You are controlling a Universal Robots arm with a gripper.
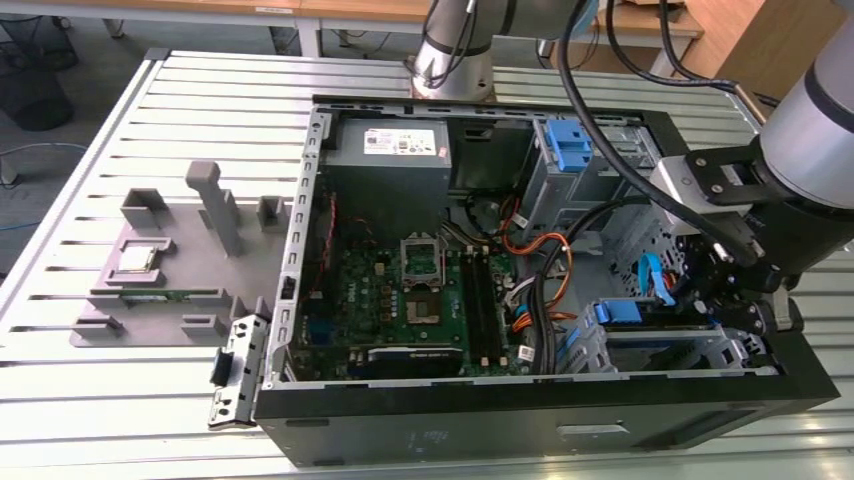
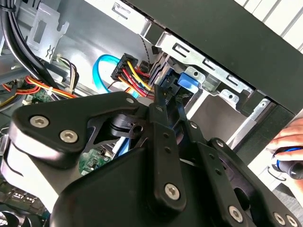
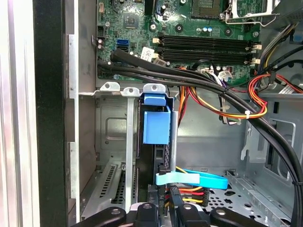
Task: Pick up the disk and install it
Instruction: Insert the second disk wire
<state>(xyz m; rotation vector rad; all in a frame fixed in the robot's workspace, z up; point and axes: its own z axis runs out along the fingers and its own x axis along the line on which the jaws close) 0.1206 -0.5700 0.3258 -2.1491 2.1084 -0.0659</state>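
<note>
step: installing, seating stage | the disk (image 3: 154,137) stands upright in drive bay (image 3: 111,156), blue carrier showing | my gripper (image 3: 161,215) hovers at its cabled end, fingers nearly closed | next: careful aligned push, I judge

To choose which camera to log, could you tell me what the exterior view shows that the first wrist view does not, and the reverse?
Exterior view's own: the grey fixture, the power supply, the arm. First wrist view's own: red, yellow and black wires at the end of the disk. Shared: the disk upright in its bay, the motherboard.
</note>
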